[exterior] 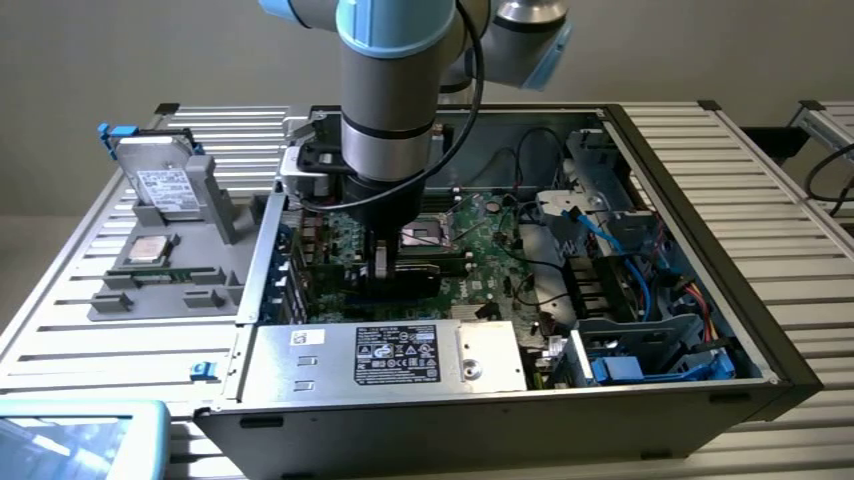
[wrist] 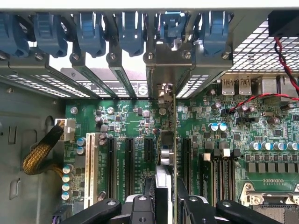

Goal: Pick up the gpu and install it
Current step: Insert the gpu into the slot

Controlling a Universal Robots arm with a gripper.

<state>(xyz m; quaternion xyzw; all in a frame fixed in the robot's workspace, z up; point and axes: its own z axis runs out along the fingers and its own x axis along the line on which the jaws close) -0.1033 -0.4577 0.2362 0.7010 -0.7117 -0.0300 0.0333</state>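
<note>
The gpu (wrist: 169, 140) stands on edge above the motherboard (wrist: 140, 121), gripped between the gripper (wrist: 164, 201) fingers. You have it picked up and lowered into the computer case (exterior: 694, 200), lined up over a slot; whether it is seated, you cannot tell. Black expansion slots (wrist: 130, 163) flank it; blue bracket clips (wrist: 131, 28) sit beyond.

Exterior cam: high, off the arm, looking down at an angle into the open PC case (exterior: 747, 270) from its power-supply side; table (exterior: 80, 300) with the parts fixture at 9 o'clock of the case, arm column dropping in from 12. Wrist cam: close, facing straight down onto the motherboard (wrist: 140, 126), rear slot brackets toward 12. Shared: the motherboard's expansion-slot area under the arm.
</note>
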